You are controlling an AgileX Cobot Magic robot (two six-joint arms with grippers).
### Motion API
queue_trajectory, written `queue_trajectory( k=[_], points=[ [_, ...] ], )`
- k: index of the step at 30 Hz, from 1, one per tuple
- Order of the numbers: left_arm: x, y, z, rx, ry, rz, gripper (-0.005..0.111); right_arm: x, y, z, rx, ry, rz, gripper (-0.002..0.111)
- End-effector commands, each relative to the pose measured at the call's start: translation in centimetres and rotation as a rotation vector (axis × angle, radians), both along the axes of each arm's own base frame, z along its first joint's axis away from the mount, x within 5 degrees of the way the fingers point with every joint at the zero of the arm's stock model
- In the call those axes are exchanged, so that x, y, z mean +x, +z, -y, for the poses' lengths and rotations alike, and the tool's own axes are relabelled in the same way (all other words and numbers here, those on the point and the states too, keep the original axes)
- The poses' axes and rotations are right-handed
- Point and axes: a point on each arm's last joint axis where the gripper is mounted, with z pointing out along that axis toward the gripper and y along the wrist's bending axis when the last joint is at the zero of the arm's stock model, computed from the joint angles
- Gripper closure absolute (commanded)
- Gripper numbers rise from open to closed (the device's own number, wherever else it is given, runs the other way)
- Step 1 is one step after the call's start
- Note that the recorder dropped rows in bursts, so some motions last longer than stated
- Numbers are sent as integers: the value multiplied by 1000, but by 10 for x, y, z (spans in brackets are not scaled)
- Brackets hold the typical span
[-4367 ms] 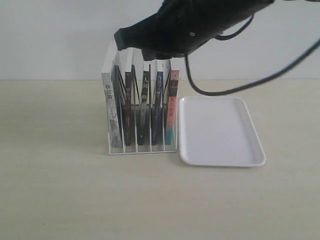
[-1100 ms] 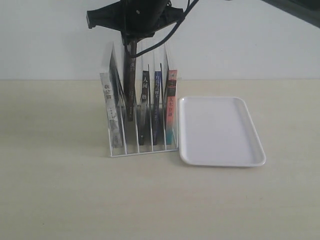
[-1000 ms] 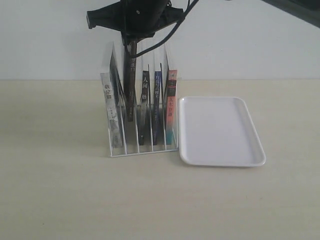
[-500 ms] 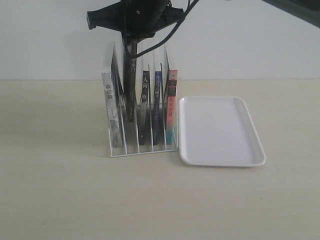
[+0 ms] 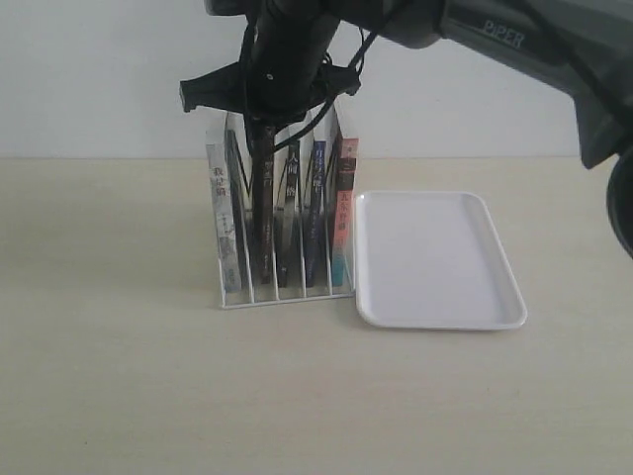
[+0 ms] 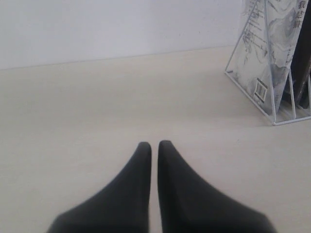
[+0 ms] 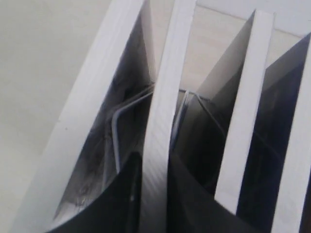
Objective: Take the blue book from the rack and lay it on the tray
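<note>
The white wire rack (image 5: 287,297) holds several upright books. The blue book (image 5: 316,213) stands in the fourth slot from the left, untouched, between a black-spined book and the red-and-teal one (image 5: 341,213). My right gripper (image 5: 265,124) reaches down from above and is shut on the top edge of the black-spined book (image 5: 262,218) in the second slot. In the right wrist view its fingers (image 7: 154,167) pinch that book's white page edge (image 7: 163,111). The white tray (image 5: 435,259) lies right of the rack. My left gripper (image 6: 154,144) is shut and holds nothing, low over the table.
A white-spined book (image 5: 220,218) fills the leftmost slot; the left wrist view shows it (image 6: 272,43) and the rack's corner (image 6: 272,114). The right arm's black body and cable hang over the rack's top. A pale wall stands behind the table.
The right gripper has come down with the black-spined book, which hung raised above its slot and now stands down in the rack. The arm's body fills more of the view.
</note>
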Motion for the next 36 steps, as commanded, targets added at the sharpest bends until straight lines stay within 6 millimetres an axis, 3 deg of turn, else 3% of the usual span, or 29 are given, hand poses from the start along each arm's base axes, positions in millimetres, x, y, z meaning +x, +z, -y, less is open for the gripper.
queue_trajectory(
  k=[1, 3, 9, 12, 19, 22, 23, 24, 32, 36],
  points=[
    [0, 2, 0, 1, 1, 19, 102, -2, 2, 2, -40, 43, 4, 72],
    [0, 2, 0, 1, 1, 19, 102, -5, 9, 4, -38, 41, 2, 54],
    [0, 2, 0, 1, 1, 19, 102, -23, 61, 20, 19, 37, 72, 60],
    [0, 2, 0, 1, 1, 19, 102, -30, 82, 40, -81, -1, 121, 60],
    [0, 2, 0, 1, 1, 19, 102, -22, 84, 64, -322, -134, 199, 64],
    [0, 2, 0, 1, 1, 19, 102, -24, 83, 64, -336, -98, 191, 89],
    [0, 2, 0, 1, 1, 19, 102, -25, 82, 63, -344, -70, 186, 103],
    [0, 2, 0, 1, 1, 19, 102, -25, 82, 62, -347, -59, 184, 108],
    [0, 2, 0, 1, 1, 19, 102, -34, 67, 70, -412, -32, 132, 108],
    [0, 2, 0, 1, 1, 19, 102, -46, 60, 90, -484, -99, 124, 108]
  ],
)
